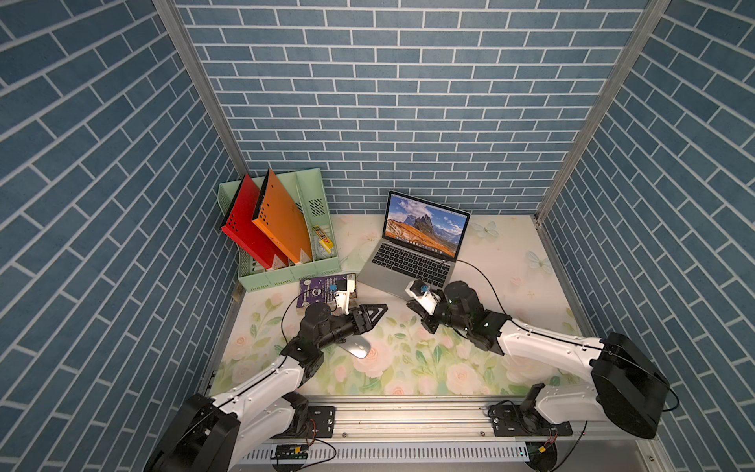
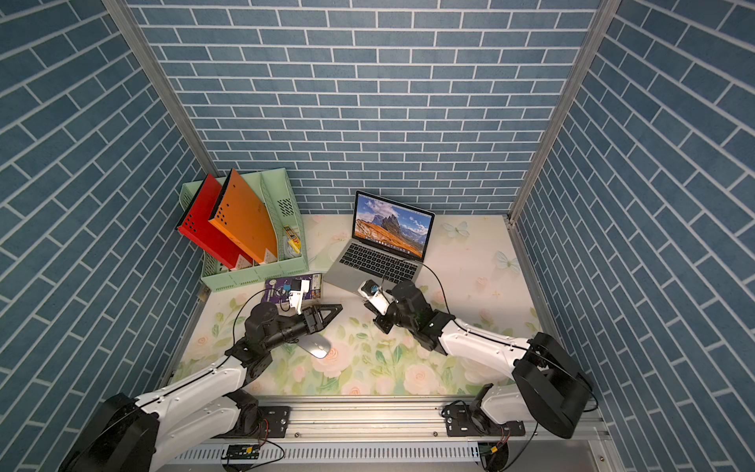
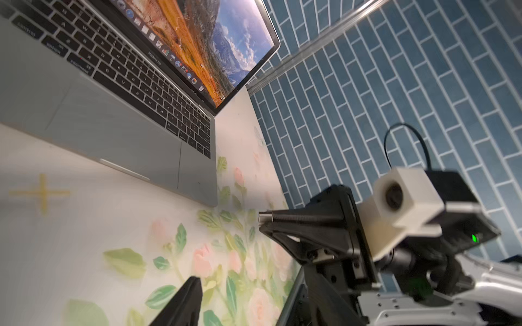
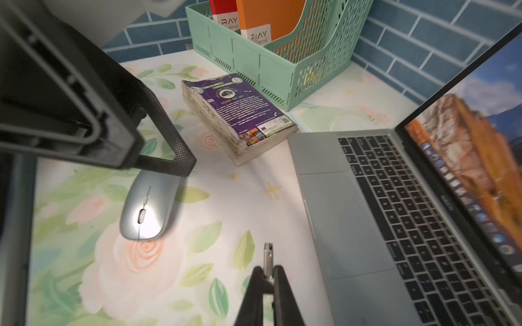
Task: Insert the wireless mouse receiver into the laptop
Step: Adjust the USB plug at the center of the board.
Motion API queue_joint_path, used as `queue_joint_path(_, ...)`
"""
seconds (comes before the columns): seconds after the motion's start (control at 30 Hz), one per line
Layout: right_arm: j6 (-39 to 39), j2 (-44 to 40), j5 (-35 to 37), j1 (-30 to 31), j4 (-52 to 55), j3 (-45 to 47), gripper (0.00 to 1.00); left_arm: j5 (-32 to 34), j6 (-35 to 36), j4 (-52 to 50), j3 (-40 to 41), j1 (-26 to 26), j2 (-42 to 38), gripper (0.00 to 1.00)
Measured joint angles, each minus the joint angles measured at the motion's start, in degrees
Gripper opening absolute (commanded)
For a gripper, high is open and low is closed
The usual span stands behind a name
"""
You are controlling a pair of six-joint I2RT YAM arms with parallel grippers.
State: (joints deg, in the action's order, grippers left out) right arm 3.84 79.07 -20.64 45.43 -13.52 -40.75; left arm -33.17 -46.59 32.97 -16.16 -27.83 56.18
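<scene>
Floral tabletop (image 4: 226, 197): right tool (image 4: 267, 270) pinches receiver (image 4: 267, 252) (near laptop (image 4: 339, 225)).

Both top views look steeply down on the laptop (image 1: 412, 261) from high in front; both wrist cameras frame it close and low.

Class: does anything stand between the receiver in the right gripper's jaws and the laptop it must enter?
Nothing visible does. Only bare floral table lies between the receiver, pinched by the right gripper, and the edge of the laptop. The wireless mouse and purple book lie off to the other side. No port shows.
</scene>
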Motion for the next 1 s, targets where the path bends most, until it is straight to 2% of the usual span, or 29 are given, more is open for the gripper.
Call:
queue_joint_path(0.07, -2.6, 2.6, -10.5, -3.0, 3.0, -2.3, 0.0, -1.1, 6.0, -2.2, -2.5, -0.1, -0.3, 0.65)
queue_joint_path(0.17, -5.2, 5.1, -23.2, -3.9, 7.0, -4.0, 0.0, -4.4, 11.9, -3.1, -4.4, -1.1, 0.2, 0.67)
queue_joint_path(0.37, -7.0, 6.3, -38.1, -3.8, 13.5, -6.8, 0.0, -9.1, 21.3, -12.8, -9.4, -6.3, 3.6, 0.68)
queue_joint_path(0.47, -7.0, 6.3, -41.9, -3.8, 15.5, -8.1, 0.0, -11.3, 24.4, -16.5, -11.3, -7.2, 4.6, 0.63)
queue_joint_path(0.63, -7.0, 6.4, -45.5, -3.8, 18.0, -8.7, 0.0, -16.0, 25.8, -17.9, -11.5, -7.3, 6.0, 0.46)
queue_joint_path(0.83, -6.8, 6.4, -47.0, -3.9, 21.0, -9.1, 0.0, -20.8, 25.6, -18.2, -11.5, -7.4, 7.0, 0.4)
queue_joint_path(1.0, -6.4, 6.4, -47.4, -3.9, 22.6, -9.5, 0.0, -22.8, 25.2, -18.1, -11.6, -7.4, 7.1, 0.31)
